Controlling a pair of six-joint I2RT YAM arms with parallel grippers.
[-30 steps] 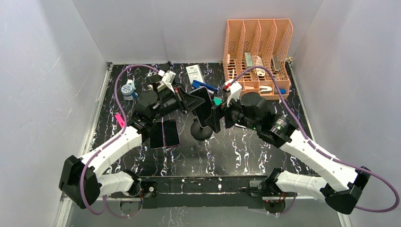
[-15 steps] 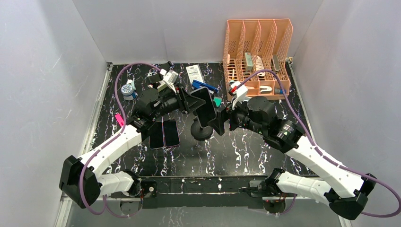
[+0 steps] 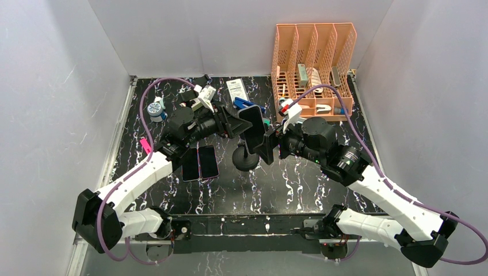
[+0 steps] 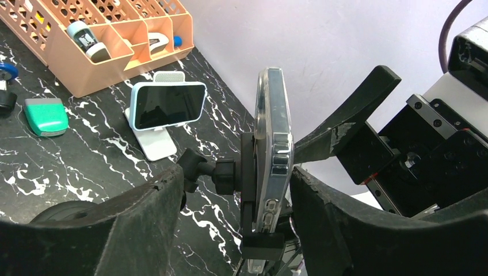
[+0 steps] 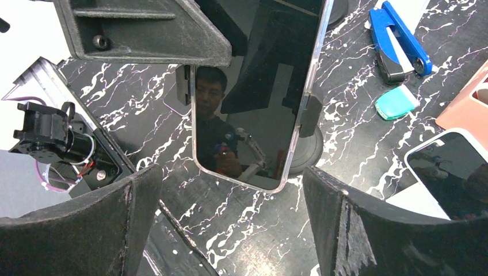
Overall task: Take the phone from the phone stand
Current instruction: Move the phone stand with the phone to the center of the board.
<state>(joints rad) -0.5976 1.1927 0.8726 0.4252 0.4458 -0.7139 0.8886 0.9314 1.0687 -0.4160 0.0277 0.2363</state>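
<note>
The phone (image 3: pixel 253 127) stands upright in the black phone stand (image 3: pixel 246 156) mid-table, held by the side clamp (image 5: pixel 311 115). In the left wrist view the phone (image 4: pixel 275 155) is edge-on against the holder's back plate (image 4: pixel 248 190). My left gripper (image 4: pixel 233 224) is open, one finger on each side of phone and holder, the right finger (image 4: pixel 345 230) very close to the glass. My right gripper (image 5: pixel 230 230) is open and wide, facing the dark screen (image 5: pixel 253 98) just below its lower edge, touching nothing.
A second phone on a white stand (image 4: pixel 167 106) sits near the orange organizer (image 3: pixel 313 63). Two flat phones (image 3: pixel 199 163) lie left of the stand base. A blue stapler (image 5: pixel 400 40) and a teal item (image 5: pixel 397 103) lie behind it.
My left gripper has gone from shut to open around the phone and holder. The right arm moved slightly away from the phone a second ago, then held still.
</note>
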